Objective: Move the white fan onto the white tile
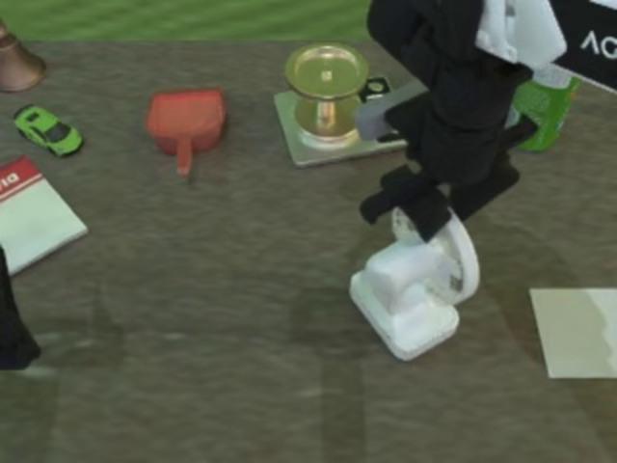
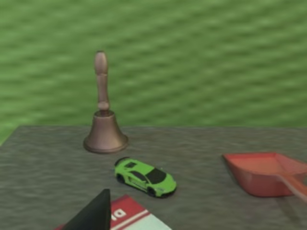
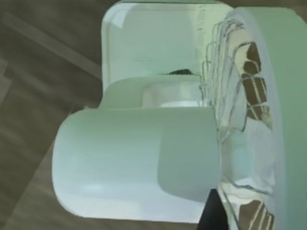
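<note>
While my right gripper [image 1: 424, 214] hangs over it, fingers closed on the grille's top rim, holding the fan:
Fan place: white fan [image 1: 413, 285] stands right of the table's middle, well apart from the white tile [image 1: 576, 331] at the right edge.
Handling: likely light, rigid plastic, top-heavy; grille looks fragile, so grip the boxy motor housing.
Count: one fan, one tile.
Left gripper [image 1: 12, 328]: parked at the left edge, fingers — cannot tell.

The white fan [image 1: 410, 289] looks like smooth, slightly glossy plastic, and the table [image 1: 212, 318] is matt and wood-grained.
</note>
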{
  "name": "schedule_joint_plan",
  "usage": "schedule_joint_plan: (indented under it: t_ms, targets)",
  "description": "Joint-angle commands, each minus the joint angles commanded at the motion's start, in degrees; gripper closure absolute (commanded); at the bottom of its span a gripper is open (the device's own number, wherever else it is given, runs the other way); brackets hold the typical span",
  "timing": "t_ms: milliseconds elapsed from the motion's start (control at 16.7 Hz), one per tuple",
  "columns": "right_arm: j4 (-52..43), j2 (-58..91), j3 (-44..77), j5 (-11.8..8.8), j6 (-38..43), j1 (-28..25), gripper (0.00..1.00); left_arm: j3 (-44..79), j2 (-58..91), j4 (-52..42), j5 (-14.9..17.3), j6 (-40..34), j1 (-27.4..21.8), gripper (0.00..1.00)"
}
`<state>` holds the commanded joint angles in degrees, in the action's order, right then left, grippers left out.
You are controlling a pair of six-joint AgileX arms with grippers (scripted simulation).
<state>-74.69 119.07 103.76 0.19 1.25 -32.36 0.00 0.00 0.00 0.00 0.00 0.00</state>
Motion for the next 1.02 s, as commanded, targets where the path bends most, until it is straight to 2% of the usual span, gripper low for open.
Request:
schedule_joint_plan:
  t_ms: [180, 540, 840, 1020]
  targets:
    - [-1.0, -0.2, 1.0, 0.1, -0.1, 0.0, 1.0, 0.0, 0.0, 0.0, 0.0, 0.0, 0.0, 0.0]
    - [-11.3, 0.7, 12.4, 0.1, -0.1, -0.3, 1.0, 0.0, 0.0, 0.0, 0.0, 0.0, 0.0, 0.0]
    - [-11.8, 0.5, 12.9, 0.1, 0.0, -0.1, 1.0, 0.0, 0.0, 0.0, 0.0, 0.0, 0.0, 0.0]
    - [-12.0, -0.1, 11.6, 0.1, 3.6, 0.6, 1.0, 0.0, 0.0, 0.0, 0.0, 0.0, 0.0, 0.0]
